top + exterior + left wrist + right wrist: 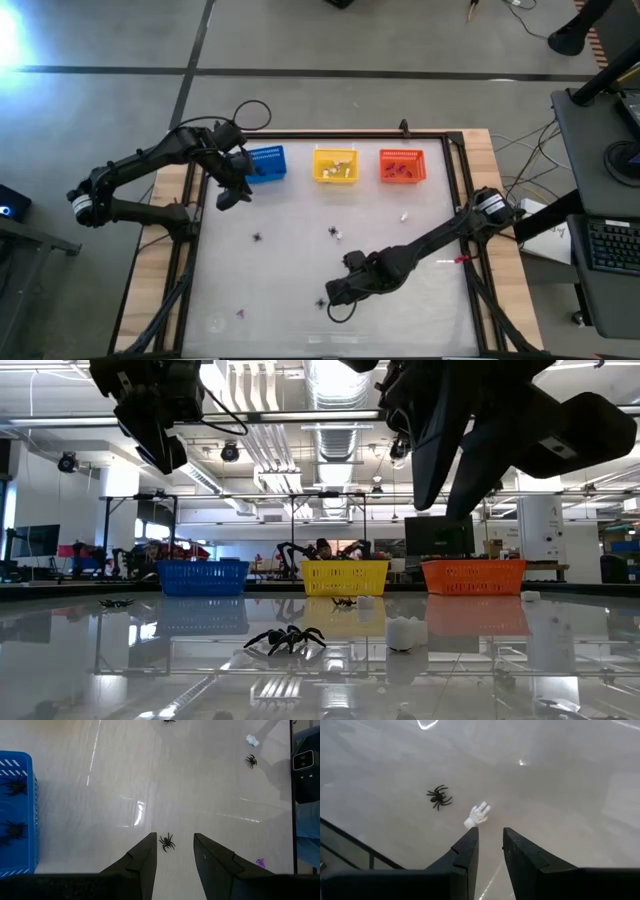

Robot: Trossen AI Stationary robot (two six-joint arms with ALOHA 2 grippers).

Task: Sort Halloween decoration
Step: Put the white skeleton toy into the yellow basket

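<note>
Small Halloween pieces lie scattered on the white table: black spiders (258, 238) (322, 303), a whitish piece (405, 214) and a purple one (240, 313). My left gripper (230, 195) hangs open, high above the table beside the blue basket (265, 163). Its wrist view shows a spider (167, 841) on the table far below, between its fingers (175, 837). My right gripper (332, 297) is open and slants down over the near middle, above the table. A spider (439, 797) and a white skeleton hand (477, 815) lie just beyond its fingertips (490, 831).
Three baskets stand in a row along the far edge: blue with spiders inside (15, 815), yellow (335, 165) with pale pieces, orange (402, 165) with purple ones. A black frame (455, 200) borders the table. Another spider (251, 760) and a white piece (252, 740) lie mid-table.
</note>
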